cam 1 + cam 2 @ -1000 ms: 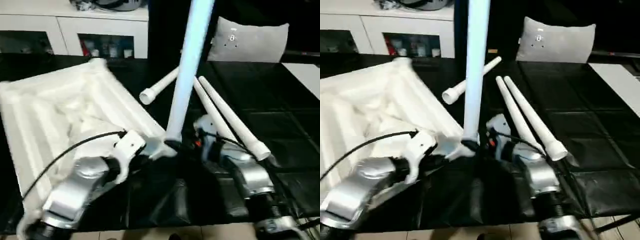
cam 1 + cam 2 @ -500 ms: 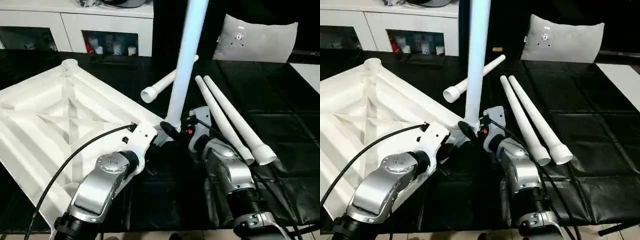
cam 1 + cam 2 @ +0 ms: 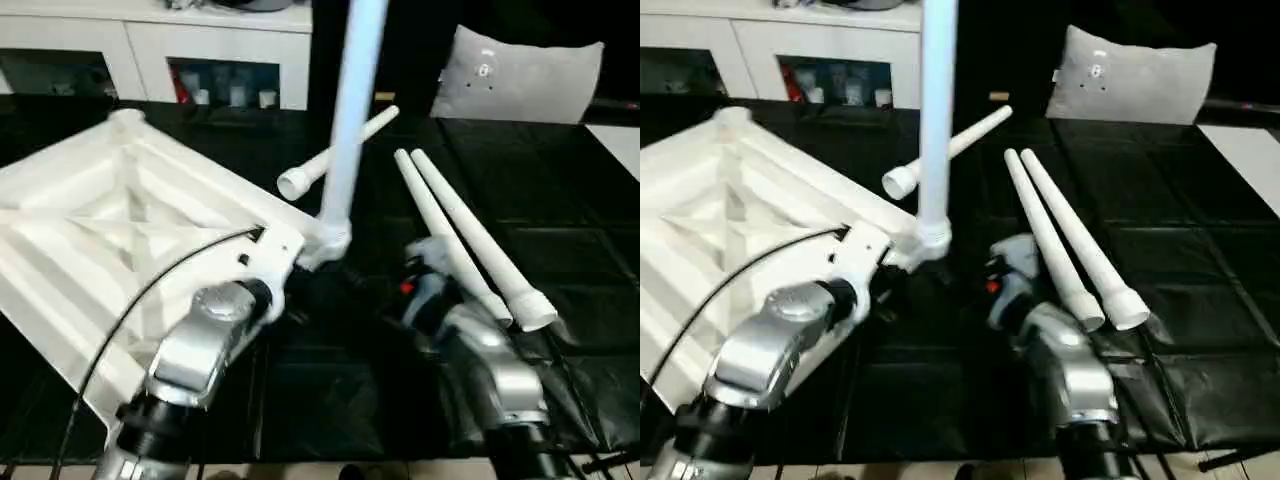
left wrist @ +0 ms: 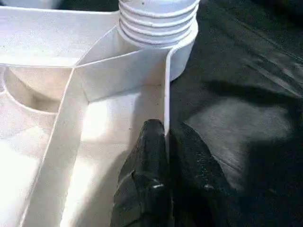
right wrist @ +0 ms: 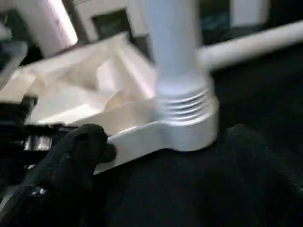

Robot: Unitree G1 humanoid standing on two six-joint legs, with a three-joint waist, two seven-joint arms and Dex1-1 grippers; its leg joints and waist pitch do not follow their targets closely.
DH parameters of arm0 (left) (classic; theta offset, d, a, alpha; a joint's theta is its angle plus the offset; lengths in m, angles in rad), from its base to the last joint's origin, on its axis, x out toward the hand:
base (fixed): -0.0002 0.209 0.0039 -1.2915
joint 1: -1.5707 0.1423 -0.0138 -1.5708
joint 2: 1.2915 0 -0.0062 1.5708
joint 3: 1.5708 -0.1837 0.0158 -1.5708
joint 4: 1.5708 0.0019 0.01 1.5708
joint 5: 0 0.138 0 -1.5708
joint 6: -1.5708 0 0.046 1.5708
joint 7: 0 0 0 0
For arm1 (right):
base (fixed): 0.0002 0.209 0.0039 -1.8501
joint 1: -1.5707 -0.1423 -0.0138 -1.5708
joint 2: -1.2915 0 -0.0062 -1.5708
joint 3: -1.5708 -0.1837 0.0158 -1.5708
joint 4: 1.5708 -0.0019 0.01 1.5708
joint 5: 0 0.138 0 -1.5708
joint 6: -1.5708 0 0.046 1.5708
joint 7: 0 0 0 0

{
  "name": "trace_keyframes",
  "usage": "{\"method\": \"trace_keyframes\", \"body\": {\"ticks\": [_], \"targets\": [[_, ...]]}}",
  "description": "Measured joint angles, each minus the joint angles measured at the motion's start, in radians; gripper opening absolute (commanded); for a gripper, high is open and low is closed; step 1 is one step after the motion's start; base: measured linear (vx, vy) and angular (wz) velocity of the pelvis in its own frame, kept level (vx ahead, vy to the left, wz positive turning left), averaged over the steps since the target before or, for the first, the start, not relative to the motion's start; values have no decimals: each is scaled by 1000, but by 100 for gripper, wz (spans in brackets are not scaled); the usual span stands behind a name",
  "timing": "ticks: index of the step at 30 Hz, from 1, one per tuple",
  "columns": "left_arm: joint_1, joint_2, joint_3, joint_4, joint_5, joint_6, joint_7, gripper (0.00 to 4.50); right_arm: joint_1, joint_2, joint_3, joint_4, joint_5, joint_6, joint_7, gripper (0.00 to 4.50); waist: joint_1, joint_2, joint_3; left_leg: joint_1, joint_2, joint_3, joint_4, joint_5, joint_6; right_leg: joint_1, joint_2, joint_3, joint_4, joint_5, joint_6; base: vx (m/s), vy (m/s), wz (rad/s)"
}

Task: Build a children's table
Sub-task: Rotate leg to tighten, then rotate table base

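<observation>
So the left tool (image 4: pixel 163 156) is pinched shut on the upturned tabletop's (image 3: pixel 110 230) rim wall beside the one leg (image 3: pixel 345 120) standing in its corner socket; the right tool (image 3: pixel 1005 275), holding nothing, sits just beside it, spread wide. Farther back on the black counter (image 3: pixel 560 200), three loose legs (image 3: pixel 1065 235) wait, so roughly a quarter done.

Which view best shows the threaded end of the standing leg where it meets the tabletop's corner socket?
The left wrist view: the leg's threads sit sharp and close in the corner socket. The right wrist view shows the same joint, blurred. The eye views show the leg standing, its top cut off, the threads too small to see.
</observation>
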Motion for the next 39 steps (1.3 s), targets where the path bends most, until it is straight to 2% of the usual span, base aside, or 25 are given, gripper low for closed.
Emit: {"method": "trace_keyframes", "body": {"ticks": [2, 5, 9, 13, 16, 19, 21, 24, 28, 30, 35, 39], "targets": [[-38, -13, 32, 3, -19, -52, 7, 72, 16, 4, -9, -13, 6, 15, -23, 450, 6, 0, 0, 0, 0, 0, 1, 0, 0, 1, 0, 0, 0, 0, 0, 0, 0, 0], [-84, -25, 63, 10, -47, -108, 4, 72, 17, 14, -15, -26, 12, 50, -64, 450, 10, 1, 0, 1, -1, 0, 3, -2, -3, 3, -1, 0, 0, 1, 0, 0, 0, 0], [-79, -22, 77, 8, -75, -105, -16, 72, 18, 16, -27, -47, 17, 68, -93, 450, 12, 1, 0, 2, -1, 0, 4, -3, -5, 4, -1, 0, 0, 0, 5, 0, 0, 0], [-67, 34, 83, -28, -79, -89, -39, 72, 26, 8, -10, -55, 2, 82, -110, 450, 12, 1, -1, 2, 0, 0, 4, -3, -6, 4, -1, 0, 2, 0, 5, 0, 0, 0], [-40, 131, 99, -85, -70, -72, -56, 47, 42, 2, 40, -56, -33, 91, -119, 450, 8, 2, -1, 3, 0, 0, 4, -3, -6, 4, 0, 0, 2, 0, 4, 0, 0, 0], [-14, 250, 131, -127, -20, -44, -55, 33, 53, 2, 88, -56, -59, 110, -123, 450, 6, 2, -1, 7, 0, 0, 4, -3, -6, 5, 0, 0, 2, 1, 2, 0, 0, 0], [6, 335, 158, -148, 18, -22, -56, 7, 50, 0, 118, -56, -82, 120, -126, 450, 5, 2, -1, 10, 0, 0, 4, -3, -6, 6, 0, 0, 2, 2, 1, 0, 0, 0], [44, 445, 193, -158, 70, 6, -64, 7, 51, -1, 154, -55, -98, 131, -127, 450, 3, 3, 0, 12, 0, 0, 4, -3, -6, 8, 0, 1, 2, 0, 5, 0, 0, 0], [132, 610, 194, -167, 124, 30, -98, 7, 16, 28, 187, -24, -126, 130, -148, 450, 1, 3, 0, 14, 0, 0, 4, -3, -7, 9, 0, 1, 2, 0, 5, 0, 0, 0], [158, 647, 194, -165, 139, 37, -105, 7, 0, 38, 192, -10, -129, 129, -165, 450, 9, 3, 0, 15, 0, -1, 4, -3, -7, 10, 0, 1, 1, 0, 5, 0, 0, 0], [230, 738, 175, -161, 180, 69, -131, 7, -64, 65, 207, 48, -156, 120, -196, 450, 9, 2, -1, 15, -1, -1, 4, -3, -7, 11, 0, 3, 2, 0, 5, 0, 0, 0], [269, 798, 167, -168, 211, 91, -143, 7, -79, 80, 208, 82, -162, 111, -208, 450, 8, 2, -1, 15, -1, -1, 4, -3, -7, 11, 0, 3, 2, 0, 5, 0, 0, 0]]}}
